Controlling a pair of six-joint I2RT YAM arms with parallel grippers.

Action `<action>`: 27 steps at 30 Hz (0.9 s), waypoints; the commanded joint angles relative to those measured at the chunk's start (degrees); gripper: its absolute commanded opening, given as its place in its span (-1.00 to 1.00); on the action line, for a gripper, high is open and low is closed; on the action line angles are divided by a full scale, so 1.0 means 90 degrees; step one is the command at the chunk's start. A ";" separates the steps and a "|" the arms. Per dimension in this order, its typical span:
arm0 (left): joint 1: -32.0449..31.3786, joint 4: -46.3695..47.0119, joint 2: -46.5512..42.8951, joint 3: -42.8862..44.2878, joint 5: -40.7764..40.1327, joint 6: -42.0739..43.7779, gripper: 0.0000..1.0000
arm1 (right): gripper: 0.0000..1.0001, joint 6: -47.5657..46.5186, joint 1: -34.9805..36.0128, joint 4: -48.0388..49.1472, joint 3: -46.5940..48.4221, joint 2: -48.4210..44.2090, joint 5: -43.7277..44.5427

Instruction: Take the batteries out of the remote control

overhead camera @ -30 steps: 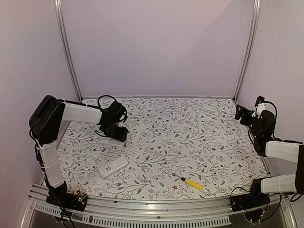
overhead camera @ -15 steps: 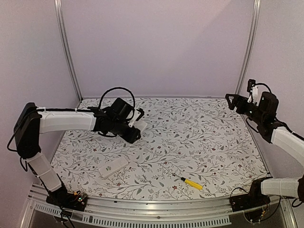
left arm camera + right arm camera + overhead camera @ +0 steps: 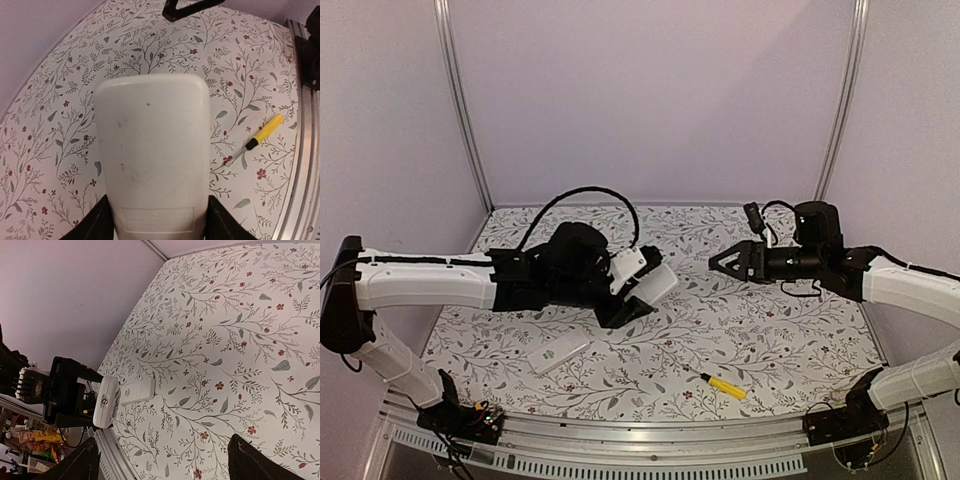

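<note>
Both arms (image 3: 430,282) stretch inward, left gripper (image 3: 635,288) clamping remote (image 3: 656,285).

The remote control (image 3: 152,155) is smooth, matt white plastic, faintly scuffed. The surface (image 3: 770,340) looks like matt printed cloth. The screwdriver (image 3: 725,385) has a plastic handle and a metal shaft.

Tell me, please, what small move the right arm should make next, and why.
Probably ease the right tool, jaws wide, a little toward the remote. The left tool holds the remote raised above the table, its end facing the right tool. A clear gap separates them, so nothing can be worked on the remote from there.
</note>
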 commanded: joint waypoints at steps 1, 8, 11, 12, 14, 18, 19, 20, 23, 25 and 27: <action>-0.0252 0.0149 -0.0074 -0.0130 -0.0391 0.0288 -0.01 | 0.73 0.0652 0.0820 -0.0132 0.0423 0.0382 -0.0076; -0.0530 0.0015 0.0038 -0.0049 -0.0692 0.0389 -0.04 | 0.54 0.1218 0.1589 0.0541 0.0873 0.1337 -0.0069; -0.0541 0.0019 0.0020 -0.0052 -0.0715 0.0372 -0.04 | 0.37 0.1339 0.1745 0.0523 0.1157 0.1869 -0.0018; -0.0547 0.0015 0.0027 -0.0047 -0.0725 0.0370 -0.04 | 0.30 0.1376 0.1804 0.0600 0.1235 0.1980 -0.0066; -0.0549 0.0000 0.0058 -0.0038 -0.0760 0.0368 -0.04 | 0.23 0.1450 0.1936 0.0677 0.1406 0.2244 -0.0125; -0.0553 -0.0049 0.0146 0.0013 -0.0861 0.0353 -0.05 | 0.09 0.1519 0.2145 0.0728 0.1601 0.2513 -0.0148; -0.0554 -0.0057 0.0163 0.0023 -0.0880 0.0354 -0.05 | 0.04 0.1566 0.2162 0.0746 0.1595 0.2551 -0.0138; -0.0555 -0.0065 0.0173 0.0025 -0.0896 0.0353 -0.05 | -0.02 0.1601 0.2171 0.0778 0.1571 0.2589 -0.0132; -0.0552 -0.0072 0.0202 0.0033 -0.0953 0.0350 -0.05 | -0.16 0.1729 0.2180 0.0856 0.1448 0.2622 -0.0092; -0.0560 -0.0070 0.0215 0.0036 -0.1002 0.0349 -0.05 | -0.26 0.1791 0.2178 0.0884 0.1403 0.2613 -0.0060; -0.0561 -0.0074 0.0217 0.0041 -0.1056 0.0345 -0.05 | -0.33 0.1839 0.2180 0.0892 0.1380 0.2608 -0.0045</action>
